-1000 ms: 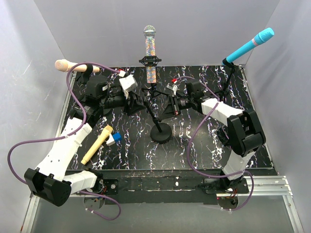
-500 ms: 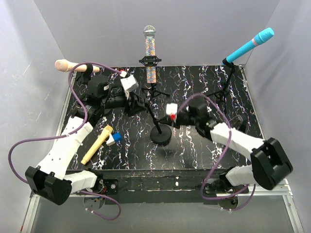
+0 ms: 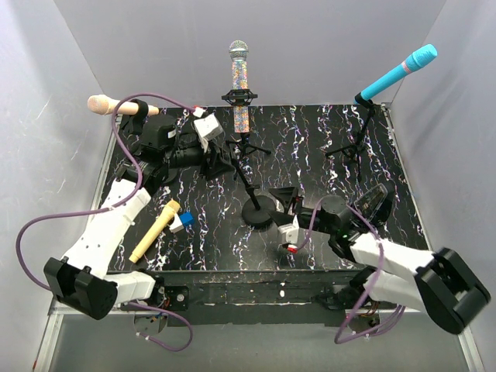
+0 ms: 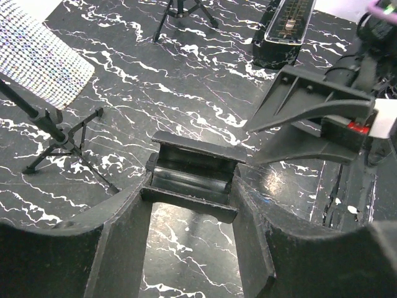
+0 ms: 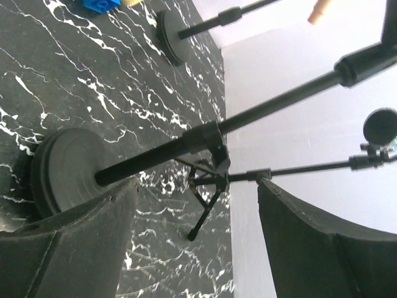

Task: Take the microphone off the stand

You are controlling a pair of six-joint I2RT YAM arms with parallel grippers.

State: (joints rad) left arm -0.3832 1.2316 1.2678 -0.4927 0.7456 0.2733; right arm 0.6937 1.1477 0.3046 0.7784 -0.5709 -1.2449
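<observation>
microphone (image 3: 239,74) – we are judging it stiff, light, slick; the barrel lying off its clip (image 3: 239,98) | right end effector (image 3: 280,209) spread | left end effector (image 4: 192,186): cannot tell

Microphone (image 3: 155,231): pale yellow, cylindrical, off its mount and lying flat on the worktop's left half, set diagonally with one end toward the near-left corner. Stand (image 3: 257,211): black, with a round disc base resting flat near the worktop's centre, apart from the microphone and to its right; a thin pole leans up and back-left to an empty clip (image 4: 192,171), gripped between the left tool's (image 4: 192,189) fingers.
</observation>
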